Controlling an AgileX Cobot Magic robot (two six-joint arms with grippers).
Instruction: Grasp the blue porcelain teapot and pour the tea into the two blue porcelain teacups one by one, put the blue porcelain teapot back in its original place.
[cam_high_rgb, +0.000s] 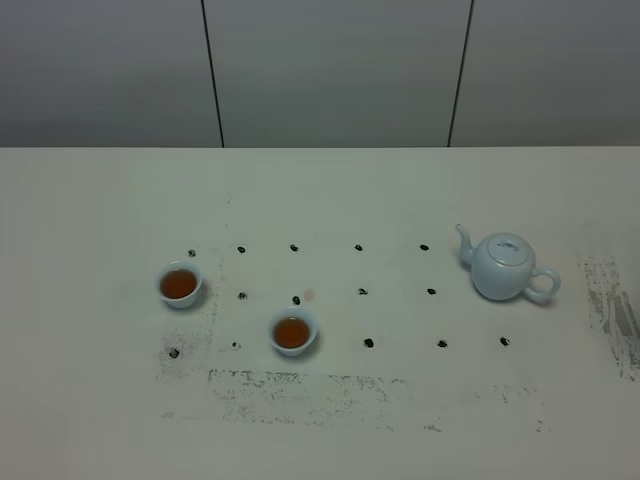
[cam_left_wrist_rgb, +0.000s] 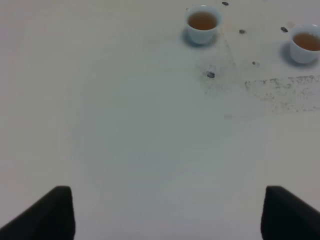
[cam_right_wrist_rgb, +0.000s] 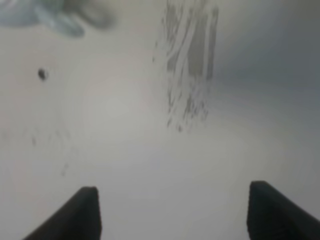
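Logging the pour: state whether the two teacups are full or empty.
Both hold tea. The left teacup and the nearer teacup each show amber liquid inside the rim; the left wrist view shows the same. The exact fill level cannot be told.

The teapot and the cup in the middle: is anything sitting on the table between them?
Only small black dots on bare table, as the high view shows. Nothing stands between the teapot and the middle teacup.

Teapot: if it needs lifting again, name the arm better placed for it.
Right, probably. The teapot stands on the table's right side, handle pointing right, and shows in the right wrist view; the left wrist view shows only the cups.
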